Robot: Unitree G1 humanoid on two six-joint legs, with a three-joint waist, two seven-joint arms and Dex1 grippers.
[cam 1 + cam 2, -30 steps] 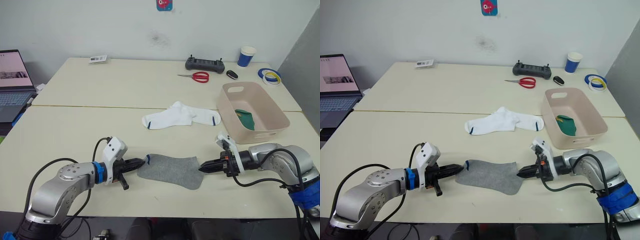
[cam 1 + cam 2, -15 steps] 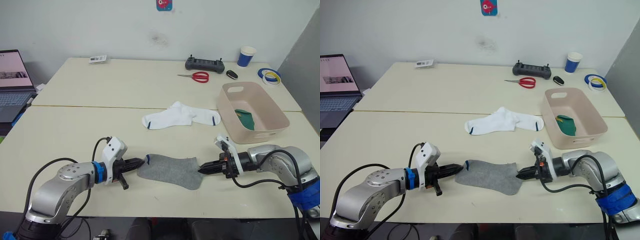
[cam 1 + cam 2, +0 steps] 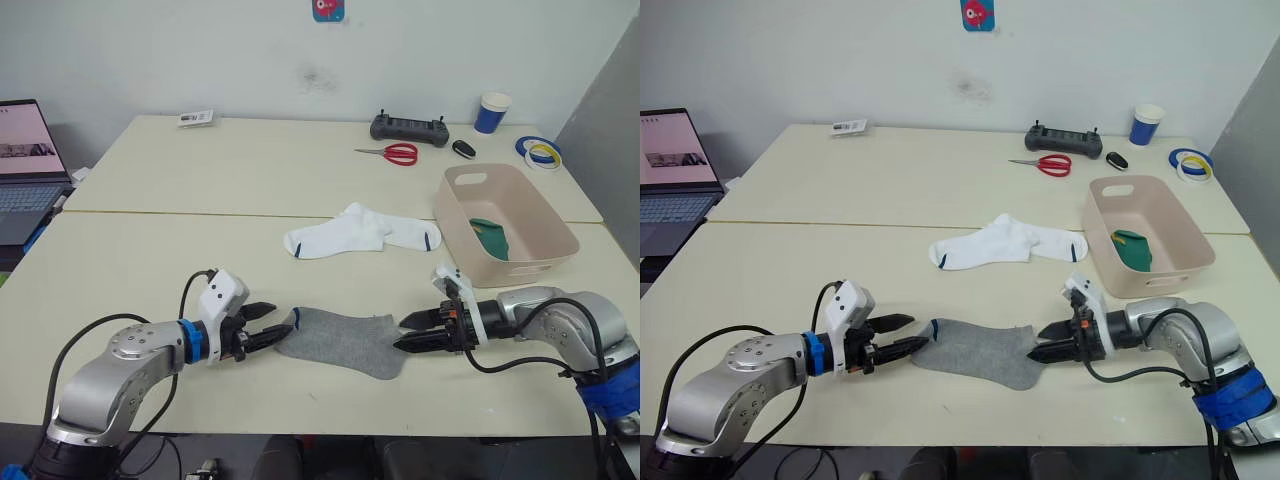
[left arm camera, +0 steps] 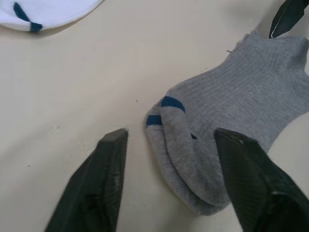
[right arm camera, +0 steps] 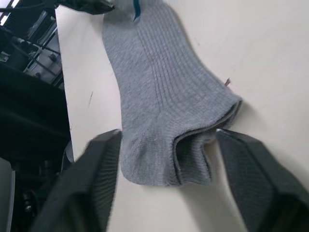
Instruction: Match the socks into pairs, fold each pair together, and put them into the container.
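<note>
We see green socks (image 3: 491, 237) in the tub (image 3: 545, 266), grey socks (image 3: 342, 341) stacked and white socks (image 3: 358, 232) loose on the counter (image 3: 150, 260), both grippers' jaws, left (image 3: 265, 325) and right (image 3: 410, 333), released.

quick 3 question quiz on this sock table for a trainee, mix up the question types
1. True or false: the left gripper and the right gripper both have their fingers open, one at each end of the grey socks.
2. Multiple choice: what lies inside the container? A) a dark green sock B) the white socks C) the scissors
3. Fill in: the white socks lie on the table beyond the grey ones, to the ____ of the container.

Key: 1 true; 2 A; 3 left
</note>
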